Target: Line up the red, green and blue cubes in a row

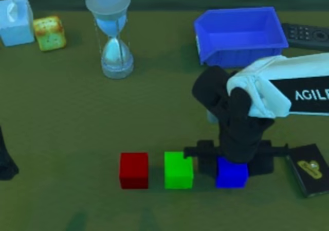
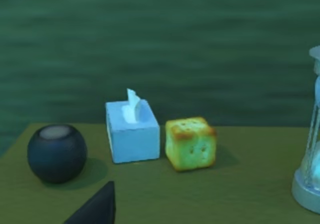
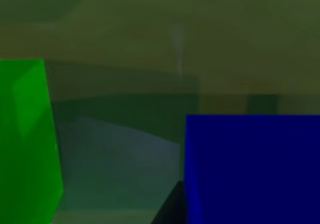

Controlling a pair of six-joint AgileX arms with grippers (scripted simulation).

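Note:
The red cube (image 1: 134,170), green cube (image 1: 178,170) and blue cube (image 1: 232,174) sit in a row on the table, red leftmost and blue rightmost. My right gripper (image 1: 232,163) comes down from above onto the blue cube, with dark fingers flanking both its sides. In the right wrist view one finger (image 3: 171,210) lies against the blue cube (image 3: 255,169), and the green cube (image 3: 25,139) stands apart beside it. My left gripper (image 1: 5,161) is parked at the table's left edge. It is open, with a single fingertip (image 2: 97,209) showing in the left wrist view.
At the back stand a blue bin (image 1: 241,56), an hourglass (image 1: 114,35), a tissue box (image 1: 15,22) and a speckled tan block (image 1: 50,33). A remote (image 1: 307,34) and a black box (image 1: 309,169) lie at the right. A dark round speaker (image 2: 56,151) sits near the left arm.

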